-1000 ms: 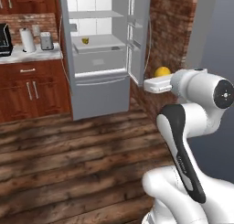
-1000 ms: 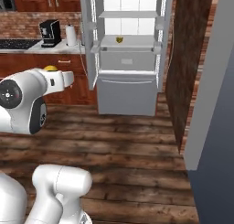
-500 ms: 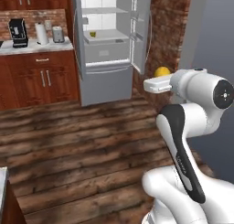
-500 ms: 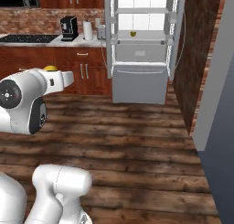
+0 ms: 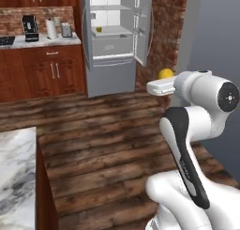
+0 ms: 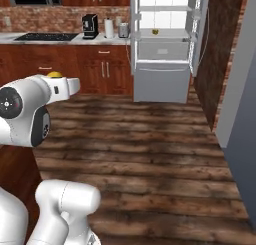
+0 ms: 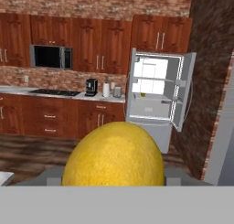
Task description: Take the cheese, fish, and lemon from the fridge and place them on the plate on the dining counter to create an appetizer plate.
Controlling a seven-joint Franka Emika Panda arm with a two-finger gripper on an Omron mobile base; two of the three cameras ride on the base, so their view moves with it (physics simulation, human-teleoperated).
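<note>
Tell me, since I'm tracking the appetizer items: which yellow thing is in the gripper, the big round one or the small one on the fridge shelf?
The big round lemon, held in the gripper. The small yellow item sits far off inside the open fridge.

No legible text or labels.

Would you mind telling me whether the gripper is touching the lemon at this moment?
Touching. In the hand view the lemon sits right at the gripper, between its jaws; the left base view shows the lemon carried at the hand, away from the fridge.
</note>
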